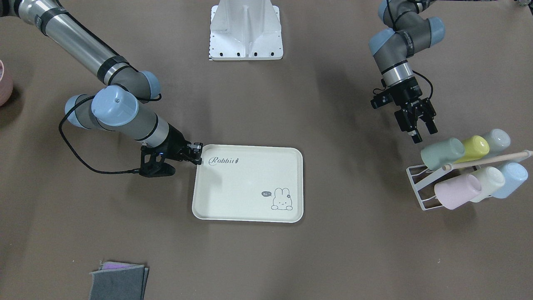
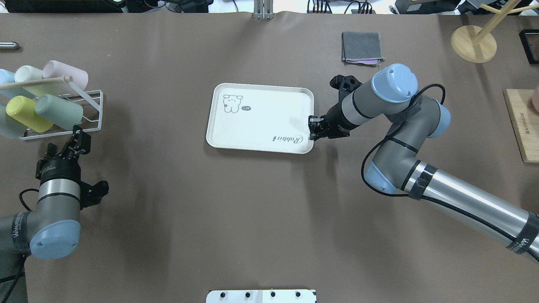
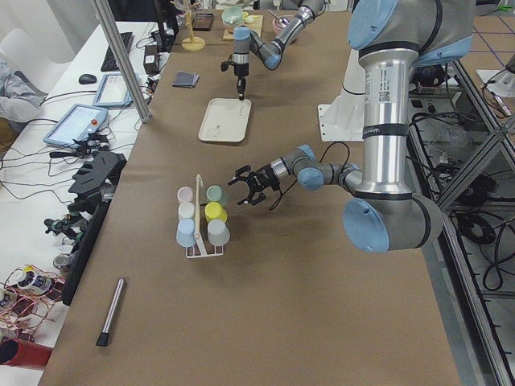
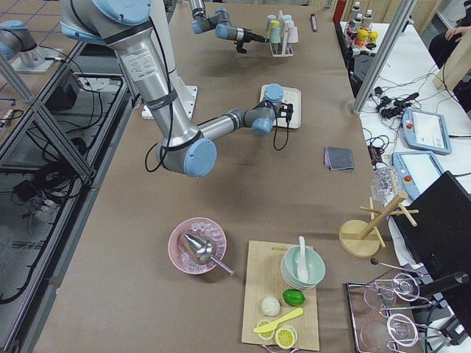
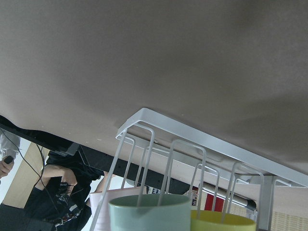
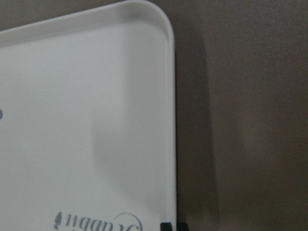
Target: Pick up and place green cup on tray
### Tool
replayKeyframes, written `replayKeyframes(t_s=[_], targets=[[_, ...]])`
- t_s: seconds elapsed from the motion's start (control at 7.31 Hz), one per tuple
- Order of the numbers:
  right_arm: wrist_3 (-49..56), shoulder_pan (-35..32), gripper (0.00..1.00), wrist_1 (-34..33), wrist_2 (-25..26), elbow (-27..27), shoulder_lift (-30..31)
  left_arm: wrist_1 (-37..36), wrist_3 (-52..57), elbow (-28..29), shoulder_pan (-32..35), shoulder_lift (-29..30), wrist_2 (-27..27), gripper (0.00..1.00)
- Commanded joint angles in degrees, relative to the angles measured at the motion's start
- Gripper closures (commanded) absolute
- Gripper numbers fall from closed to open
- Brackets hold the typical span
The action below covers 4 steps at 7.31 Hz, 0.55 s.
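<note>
The green cup (image 1: pixel 441 153) stands upside down on a white wire rack (image 1: pixel 416 183), at the end of the row nearest the robot, next to a yellow cup (image 1: pixel 472 149). My left gripper (image 1: pixel 424 134) hangs open just short of the green cup's side and does not touch it. The left wrist view shows the green cup (image 5: pixel 149 214) low in front, with no fingers in sight. The cream tray (image 1: pixel 245 187) lies flat mid-table with nothing on it. At its corner by the "Rabbit" script, my right gripper (image 1: pixel 199 155) is shut on the tray's rim (image 6: pixel 174 144).
The rack also holds pink (image 1: pixel 458 191), pale whitish-green (image 1: pixel 489 181) and light blue (image 1: pixel 510 179) cups under a wooden rod (image 1: pixel 487 160). Folded grey cloths (image 2: pixel 362 47) lie beyond the tray. The robot's white base (image 1: pixel 245 31) stands behind it.
</note>
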State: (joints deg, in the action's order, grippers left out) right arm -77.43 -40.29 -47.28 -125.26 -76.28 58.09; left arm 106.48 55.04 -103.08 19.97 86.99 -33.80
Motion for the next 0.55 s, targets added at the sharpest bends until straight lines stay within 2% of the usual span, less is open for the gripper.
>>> replayKeyframes(t_s=[0.0, 0.41], targets=[[0.7, -0.8, 1.0, -5.0, -2.3, -3.8, 0.9, 1.3, 1.5, 1.3, 1.5, 0.7, -0.3, 0.1], [1.4, 0.5, 1.0, -5.5, -1.7, -5.1, 2.6, 3.7, 5.8, 3.2, 3.8, 3.4, -0.5, 0.1]])
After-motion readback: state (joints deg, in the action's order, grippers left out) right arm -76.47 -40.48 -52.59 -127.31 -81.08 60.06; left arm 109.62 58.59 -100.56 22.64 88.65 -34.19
